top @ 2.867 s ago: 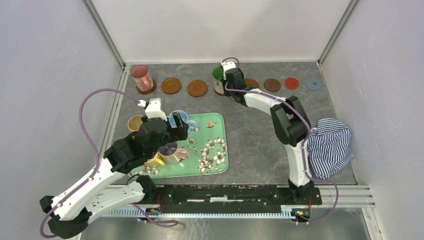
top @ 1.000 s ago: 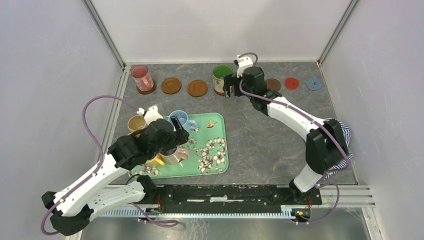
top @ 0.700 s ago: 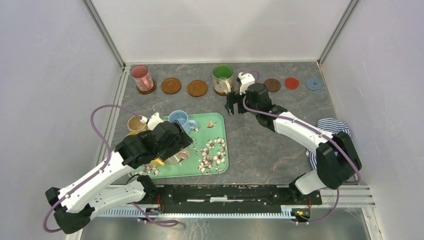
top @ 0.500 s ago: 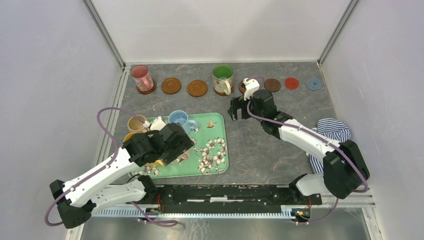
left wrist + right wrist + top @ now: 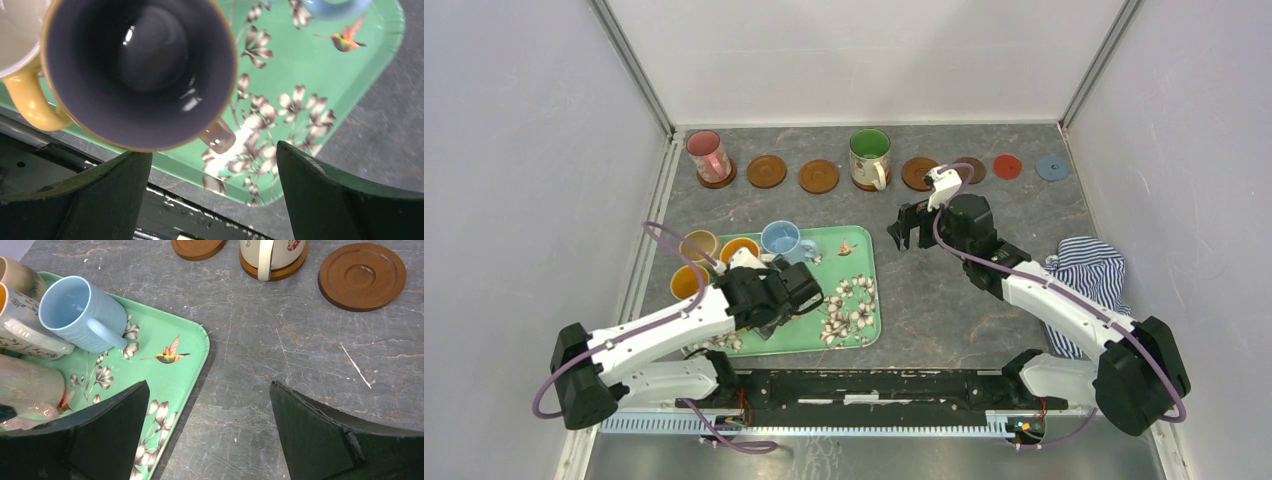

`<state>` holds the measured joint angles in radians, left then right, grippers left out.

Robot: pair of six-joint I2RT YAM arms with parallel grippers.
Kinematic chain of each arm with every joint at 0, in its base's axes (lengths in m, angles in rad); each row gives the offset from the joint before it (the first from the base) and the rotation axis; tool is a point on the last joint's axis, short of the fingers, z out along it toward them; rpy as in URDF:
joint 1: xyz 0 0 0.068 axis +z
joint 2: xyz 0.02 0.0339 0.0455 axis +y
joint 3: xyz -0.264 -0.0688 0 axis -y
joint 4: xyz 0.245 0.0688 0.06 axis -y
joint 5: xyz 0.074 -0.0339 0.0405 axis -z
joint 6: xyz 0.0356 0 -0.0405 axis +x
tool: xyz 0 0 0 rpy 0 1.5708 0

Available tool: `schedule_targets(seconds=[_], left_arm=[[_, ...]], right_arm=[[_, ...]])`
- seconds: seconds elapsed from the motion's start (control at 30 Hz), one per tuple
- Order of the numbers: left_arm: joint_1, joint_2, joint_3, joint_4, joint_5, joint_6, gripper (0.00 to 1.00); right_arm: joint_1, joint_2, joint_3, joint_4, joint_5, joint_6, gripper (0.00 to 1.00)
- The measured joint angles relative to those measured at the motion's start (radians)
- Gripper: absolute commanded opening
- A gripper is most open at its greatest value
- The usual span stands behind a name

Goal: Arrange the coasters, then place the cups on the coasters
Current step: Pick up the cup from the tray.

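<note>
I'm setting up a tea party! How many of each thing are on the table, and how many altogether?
Cups: 8 - pink cup, green cup, tan cup, 2 orange cups, yellow cup, light blue cup, lilac cup
Coasters: 8 - 5 wood coasters, dark brown coaster, red coaster, blue-grey coaster
green tray: 1
striped cloth: 1
Total: 18

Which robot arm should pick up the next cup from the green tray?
Probably left: the open left gripper hangs right over the purple-inside mug on the tray; the right gripper, also open, is over the table beside it.
</note>
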<state>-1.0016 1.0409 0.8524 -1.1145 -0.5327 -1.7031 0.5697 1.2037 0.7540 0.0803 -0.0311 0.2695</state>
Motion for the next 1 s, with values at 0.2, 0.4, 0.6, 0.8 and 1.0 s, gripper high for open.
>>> schedule_targets(seconds=[0.2, 0.4, 0.6, 0.8, 1.0], left_arm=[[-0.01, 0.128, -0.016, -0.036, -0.043, -0.166, 0.96], [-0.014, 0.228, -0.016, -0.043, -0.058, -0.264, 0.85], [-0.019, 0.238, -0.011, -0.052, -0.076, -0.298, 0.69], [-0.042, 0.243, -0.01, -0.059, -0.09, -0.303, 0.51], [-0.084, 0.255, 0.016, -0.06, -0.095, -0.303, 0.42]], right_arm=[[0.005, -0.021, -0.026, 0.008, -0.011, 0.008, 0.98], [0.013, -0.021, -0.027, 0.009, -0.015, 0.007, 0.98], [0.016, -0.021, -0.027, 0.009, -0.015, 0.007, 0.98], [0.018, -0.021, -0.027, 0.009, -0.014, 0.006, 0.98], [0.018, -0.021, -0.027, 0.009, -0.013, 0.006, 0.98]])
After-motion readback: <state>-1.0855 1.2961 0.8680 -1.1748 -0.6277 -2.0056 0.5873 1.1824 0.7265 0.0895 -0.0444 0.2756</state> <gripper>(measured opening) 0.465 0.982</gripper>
